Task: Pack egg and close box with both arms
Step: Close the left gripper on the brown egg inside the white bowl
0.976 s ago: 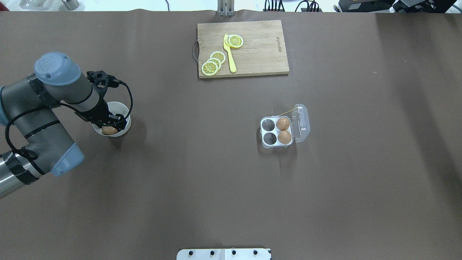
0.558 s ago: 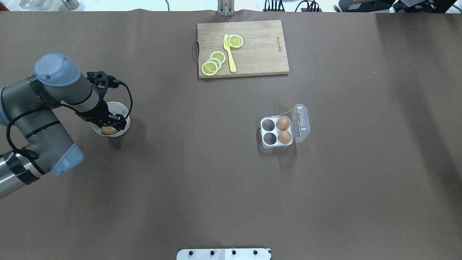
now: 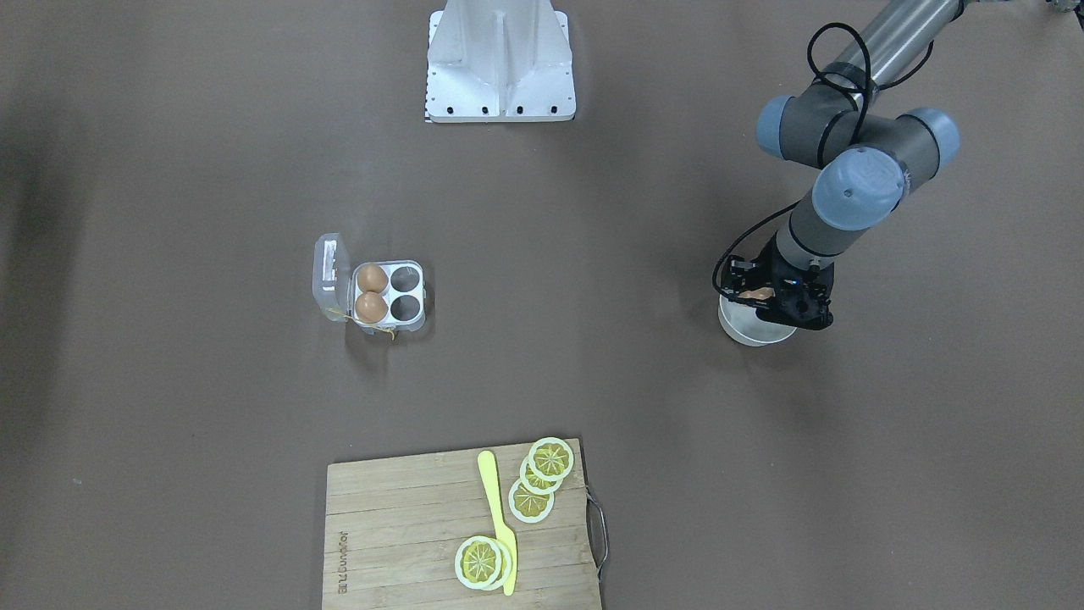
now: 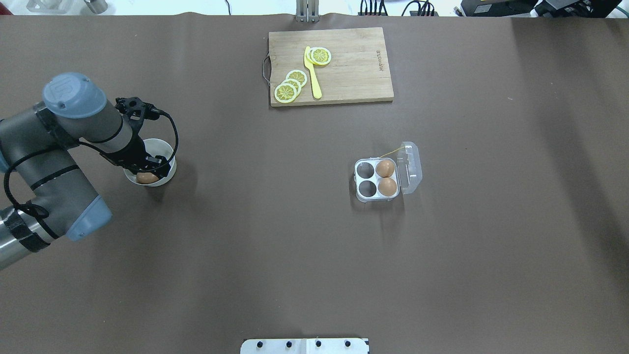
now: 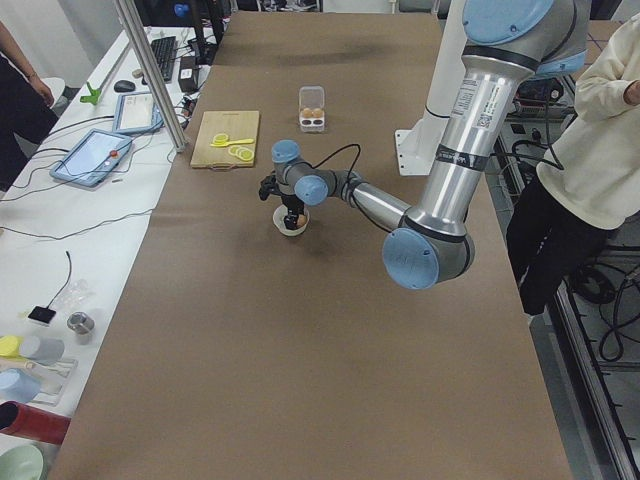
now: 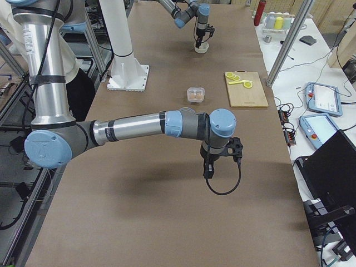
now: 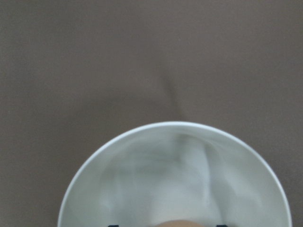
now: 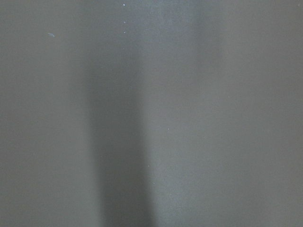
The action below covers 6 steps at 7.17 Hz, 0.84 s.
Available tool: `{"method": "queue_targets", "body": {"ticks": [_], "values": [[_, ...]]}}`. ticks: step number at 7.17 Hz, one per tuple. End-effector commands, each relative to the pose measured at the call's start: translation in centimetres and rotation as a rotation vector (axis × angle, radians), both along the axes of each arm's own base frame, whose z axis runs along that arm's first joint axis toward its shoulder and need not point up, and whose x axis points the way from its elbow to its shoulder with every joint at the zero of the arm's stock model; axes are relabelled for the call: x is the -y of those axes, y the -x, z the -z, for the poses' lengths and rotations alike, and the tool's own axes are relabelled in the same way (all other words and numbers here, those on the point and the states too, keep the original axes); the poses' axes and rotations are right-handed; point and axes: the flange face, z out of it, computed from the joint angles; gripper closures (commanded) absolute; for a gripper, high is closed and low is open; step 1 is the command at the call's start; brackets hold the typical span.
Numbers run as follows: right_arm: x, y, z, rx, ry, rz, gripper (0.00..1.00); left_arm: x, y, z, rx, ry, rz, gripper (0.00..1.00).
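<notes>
The egg lies in a white bowl at the table's left. My left gripper reaches down into the bowl with a finger on each side of the egg and is open. The left wrist view shows the bowl's rim and the top of the egg at the bottom edge. The box stands open right of centre, lid folded back, with two eggs in its right cells and two empty cells. My right gripper shows only in the exterior right view, above bare table; I cannot tell its state.
A wooden cutting board with lemon slices and a yellow knife lies at the far edge. The white robot base is at the near edge. Brown table lies between the bowl and the box.
My left arm and gripper have shifted slightly to the left, and the egg and bowl edge have shifted a little left with them. The box has not moved.
</notes>
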Motion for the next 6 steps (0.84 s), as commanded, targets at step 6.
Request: {"method": "queue_targets", "body": {"ticks": [6], "values": [[0.07, -0.04, 0.1, -0.002, -0.002, 0.0, 0.0, -0.1, 0.16, 0.17, -0.001, -0.001, 0.003, 0.21]]}}
